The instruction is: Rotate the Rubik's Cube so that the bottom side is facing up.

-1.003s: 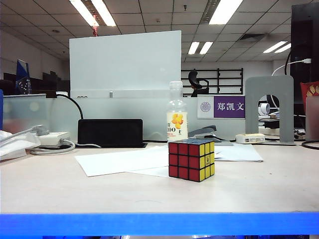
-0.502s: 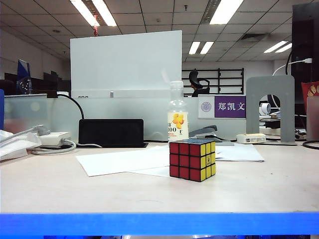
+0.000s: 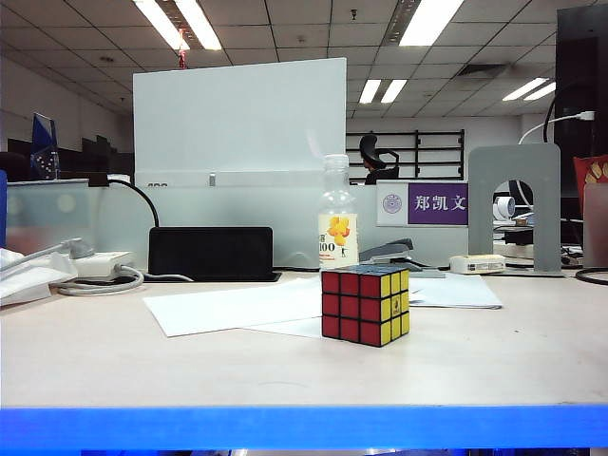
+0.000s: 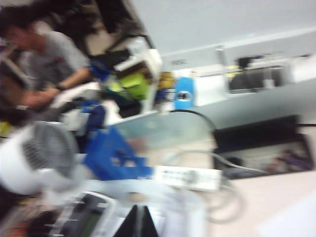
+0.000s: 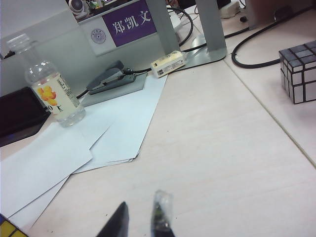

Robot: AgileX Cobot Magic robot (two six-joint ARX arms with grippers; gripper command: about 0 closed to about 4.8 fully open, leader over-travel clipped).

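- Red and yellow faces of the Rubik's Cube (image 3: pixel 366 306) show at lower centre of the exterior frame, on the table (image 3: pixel 475 351), touched by neither arm.
- Behind it stands a bottle (image 3: pixel 337 226), with white papers (image 3: pixel 228 309) to its left.
- Left gripper (image 4: pixel 140 223), at the blurred wrist frame's bottom edge, is closed, holding nothing.
- Right gripper (image 5: pixel 140 222) hovers above the table, jaws slightly parted and empty.

- We see an open-plan office: ceiling light panels (image 3: pixel 180 21), desk partition (image 3: pixel 239 119).
- On the table (image 3: pixel 285 361): papers (image 3: pixel 233 306), stapler (image 3: pixel 389 252); on the partition: nameplate (image 3: pixel 423 203).
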